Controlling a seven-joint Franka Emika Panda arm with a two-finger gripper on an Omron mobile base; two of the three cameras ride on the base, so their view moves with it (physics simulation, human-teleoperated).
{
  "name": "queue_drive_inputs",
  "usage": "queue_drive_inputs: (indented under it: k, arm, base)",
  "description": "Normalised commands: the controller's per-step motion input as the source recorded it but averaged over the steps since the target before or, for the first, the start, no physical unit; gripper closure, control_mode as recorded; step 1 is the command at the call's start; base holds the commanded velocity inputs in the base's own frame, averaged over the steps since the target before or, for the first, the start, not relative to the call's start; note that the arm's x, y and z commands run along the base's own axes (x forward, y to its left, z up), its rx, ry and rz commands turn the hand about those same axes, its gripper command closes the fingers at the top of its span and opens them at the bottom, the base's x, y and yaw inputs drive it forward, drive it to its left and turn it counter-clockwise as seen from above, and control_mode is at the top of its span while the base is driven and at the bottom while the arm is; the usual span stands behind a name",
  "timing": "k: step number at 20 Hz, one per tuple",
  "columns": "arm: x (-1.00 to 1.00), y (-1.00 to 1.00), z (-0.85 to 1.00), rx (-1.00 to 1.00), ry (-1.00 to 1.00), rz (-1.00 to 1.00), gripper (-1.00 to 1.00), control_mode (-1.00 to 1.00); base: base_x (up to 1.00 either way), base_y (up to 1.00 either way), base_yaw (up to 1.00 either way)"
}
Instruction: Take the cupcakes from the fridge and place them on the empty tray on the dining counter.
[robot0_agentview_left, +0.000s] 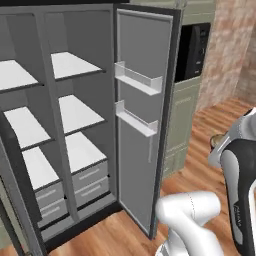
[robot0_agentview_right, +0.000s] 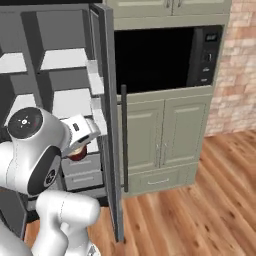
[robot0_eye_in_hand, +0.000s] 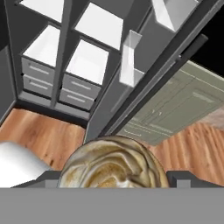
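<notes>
Cupcake (robot0_eye_in_hand: 113, 164) between the gripper (robot0_eye_in_hand: 113, 179) fingers.
2 closed fingers pinch it, near the open fridge (robot0_agentview_left: 75, 125).

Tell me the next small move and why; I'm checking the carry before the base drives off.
Probably draw the hand straight back from the fridge, keeping it level. The gripper looks closed around a swirl-frosted cupcake, held in the air in front of the white shelves and close beside the open door, so backing off first should avoid clipping that door when turning.
</notes>
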Motion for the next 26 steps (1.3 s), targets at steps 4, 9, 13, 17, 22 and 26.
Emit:
queue_drive_inputs:
  k: [4,9,13,17,22,26]
  arm:
    - [0.00,0.00,0.00,0.00,0.00,0.00,1.00,1.00]
    - [0.00,0.00,0.00,0.00,0.00,0.00,1.00,1.00]
    - [0.00,0.00,0.00,0.00,0.00,0.00,1.00,1.00]
    - [0.00,0.00,0.00,0.00,0.00,0.00,1.00,1.00]
    - [0.00,0.00,0.00,0.00,0.00,0.00,1.00,1.00]
    - [0.00,0.00,0.00,0.00,0.00,0.00,1.00,1.00]
  base:
    - [0.00,-0.26,-0.47]
    - [0.00,-0.36,-0.52]
    - [0.00,-0.47,-0.58]
    - [0.04,-0.42,-0.62]
    - [0.06,-0.44,-0.61]
    - [0.19,-0.23,-0.59]
